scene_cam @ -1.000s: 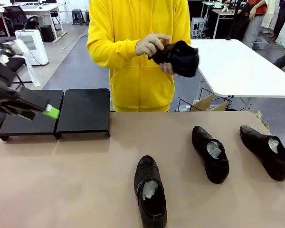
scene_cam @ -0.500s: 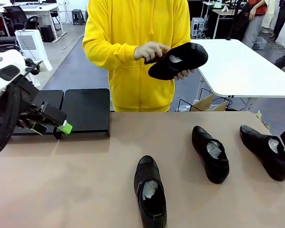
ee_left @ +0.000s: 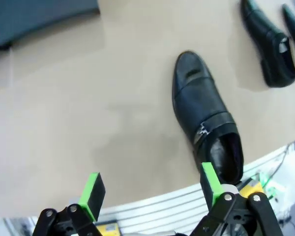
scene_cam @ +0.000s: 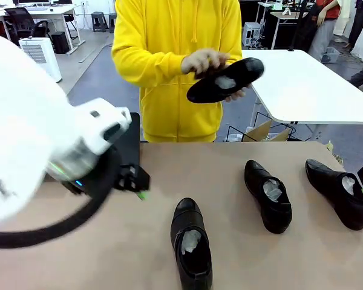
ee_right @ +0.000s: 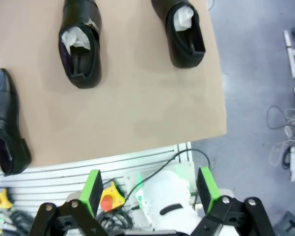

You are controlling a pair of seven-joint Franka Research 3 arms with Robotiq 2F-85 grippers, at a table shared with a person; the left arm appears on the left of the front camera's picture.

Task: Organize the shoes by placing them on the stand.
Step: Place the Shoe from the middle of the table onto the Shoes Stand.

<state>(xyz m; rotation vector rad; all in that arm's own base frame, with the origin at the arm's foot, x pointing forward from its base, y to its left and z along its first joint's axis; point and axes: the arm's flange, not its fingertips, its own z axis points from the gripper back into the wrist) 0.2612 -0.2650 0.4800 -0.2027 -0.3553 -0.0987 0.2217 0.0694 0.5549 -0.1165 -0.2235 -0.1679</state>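
Left pincer: released; its green pads stand wide apart with nothing between them. It hangs over the bare tan table, on the robot's side of the stand; in the front view the blurred white arm covers most of that black rack.

Near shoe: flat on the table, toe towards the person, pale paper in its opening. It lies to the right of the left pincer and closer to the robot's edge, apart from it. In the left wrist view its heel end shows just past one pad; the shoe is outside the gap between the pads, not within it.

Middle shoe and far-right shoe: both on the table's right half, side by side and apart from each other; each shows crumpled paper; both lie well apart from the left pincer.

Held shoe: off the table, above its far edge; the person in the yellow hoodie grips it with one hand on top and the other beneath; paper shows in its opening.

Right pincer: released; pads wide apart, nothing between them. It hangs beyond the table's near right edge, over the metal rails; the three table shoes lie past its fingertips, the far-right shoe nearest.
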